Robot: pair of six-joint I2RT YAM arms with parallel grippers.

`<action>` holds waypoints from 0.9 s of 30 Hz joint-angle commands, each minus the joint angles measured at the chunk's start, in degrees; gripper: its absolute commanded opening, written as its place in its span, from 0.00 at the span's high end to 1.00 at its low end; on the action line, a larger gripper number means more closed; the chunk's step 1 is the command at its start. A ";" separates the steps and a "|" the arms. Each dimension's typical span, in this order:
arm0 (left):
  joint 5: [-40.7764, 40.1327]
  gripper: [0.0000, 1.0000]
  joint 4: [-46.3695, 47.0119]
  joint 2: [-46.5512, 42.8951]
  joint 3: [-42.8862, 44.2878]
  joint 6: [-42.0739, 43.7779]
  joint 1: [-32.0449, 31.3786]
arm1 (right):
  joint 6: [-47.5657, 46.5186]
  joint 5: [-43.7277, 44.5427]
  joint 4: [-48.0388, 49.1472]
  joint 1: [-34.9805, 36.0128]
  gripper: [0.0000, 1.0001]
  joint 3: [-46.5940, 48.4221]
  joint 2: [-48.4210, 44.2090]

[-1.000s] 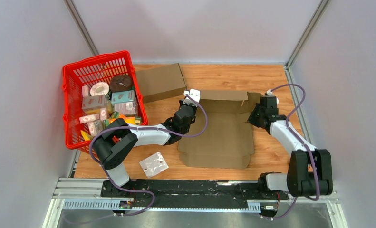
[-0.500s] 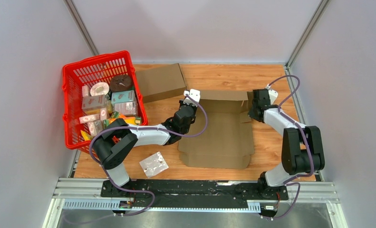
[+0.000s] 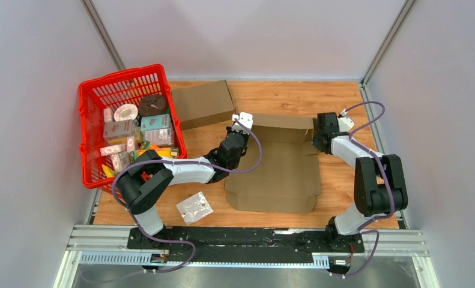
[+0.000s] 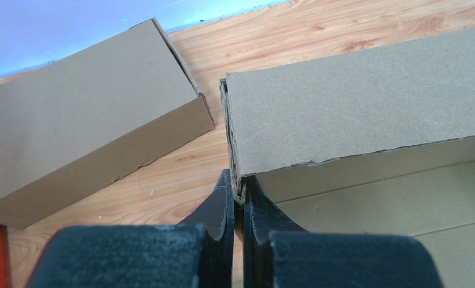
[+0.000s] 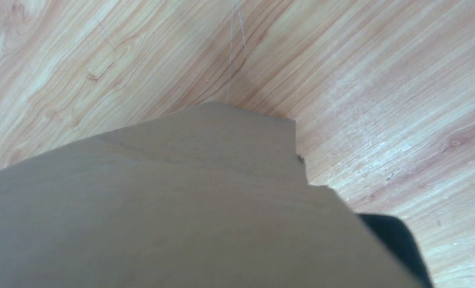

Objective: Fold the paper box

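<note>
The brown paper box (image 3: 277, 174) lies open and mostly flat mid-table, with its back wall (image 3: 281, 120) raised. My left gripper (image 3: 242, 127) is shut on the left end of that wall. In the left wrist view the gripper (image 4: 239, 197) pinches the wall's lower corner, and the wall (image 4: 355, 108) stands upright. My right gripper (image 3: 319, 135) is at the box's back right corner, against the side flap. In the right wrist view the flap (image 5: 163, 210) covers the jaws and only one black finger (image 5: 397, 240) shows.
A closed cardboard box (image 3: 203, 103) lies just behind and left of the paper box and also shows in the left wrist view (image 4: 84, 114). A red basket (image 3: 124, 72) full of small packages stands at the left. A clear plastic bag (image 3: 194, 207) lies front left.
My right gripper moved back only slightly at the box's back right corner, and the side flap there was already turned up. The left arm has not moved.
</note>
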 commanded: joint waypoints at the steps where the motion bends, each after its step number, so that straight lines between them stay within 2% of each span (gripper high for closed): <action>1: 0.10 1.00 -2.70 -1.93 -1.09 0.35 0.29 | 8.23 -3.30 -2.60 -0.35 1.00 -4.26 2.20; 9: 0.27 1.00 -2.71 -1.93 -0.92 0.09 0.29 | 9.29 2.50 -6.90 -0.88 0.99 -5.06 0.02; 14: 0.18 1.00 -3.23 -1.67 -0.65 -0.09 0.29 | 8.24 0.66 -8.58 -0.70 0.96 -5.76 -3.15; 16: -0.17 1.00 -3.76 -1.58 -0.39 -0.26 0.29 | 4.74 0.48 -9.19 -0.79 0.93 -5.76 -5.77; 18: -0.61 1.00 -4.37 -1.49 -0.04 -0.70 0.29 | 3.06 0.05 -10.60 -1.40 0.84 -6.28 -8.33; 19: -0.61 1.00 -4.46 -1.49 0.05 -0.79 0.29 | 2.10 -1.61 -10.43 -2.54 0.71 -7.68 -9.82; 22: -0.70 1.00 -5.34 -1.40 0.49 -1.23 0.29 | 2.61 -6.71 -7.89 -5.17 0.58 -11.20 -18.07; 24: -0.96 1.00 -5.78 -1.49 0.58 -1.49 0.29 | 4.62 -10.22 -3.94 -7.19 0.58 -15.85 -23.95; 27: -1.14 1.00 -5.87 -1.84 0.32 -1.41 0.29 | 9.37 -11.46 0.46 -9.84 0.80 -20.60 -26.70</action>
